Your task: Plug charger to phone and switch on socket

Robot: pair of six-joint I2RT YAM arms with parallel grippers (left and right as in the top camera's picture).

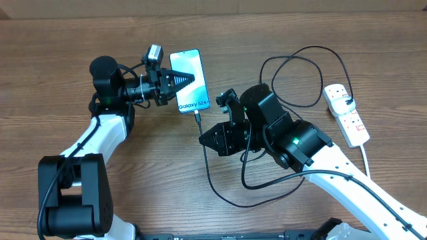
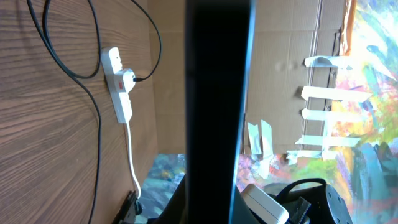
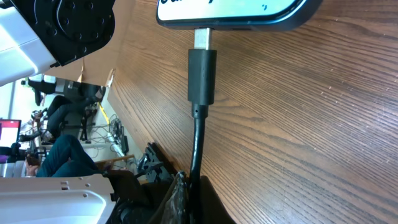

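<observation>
One end of the charger [image 3: 202,68] sits in the bottom port of the phone [image 1: 187,63], its metal tip partly showing. My right gripper [image 3: 186,194] is closed on the cable just behind; my left gripper [image 1: 181,81] clamps the phone's side. Cable loops cross the surface [image 1: 280,40] to the socket [image 1: 349,117], well apart, plug inserted.

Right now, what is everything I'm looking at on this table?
phone: one, light blue screen reading Galaxy S24, upper middle of the table.
charger: one, black cable, connector tip at the phone's lower end, other end at the power strip.
power strip: one, white with red switches, right side, white cord.
table: one, brown wood grain.
left gripper: one, black, at the phone's left side.
right gripper: one, black, holding the charger below the phone.
</observation>
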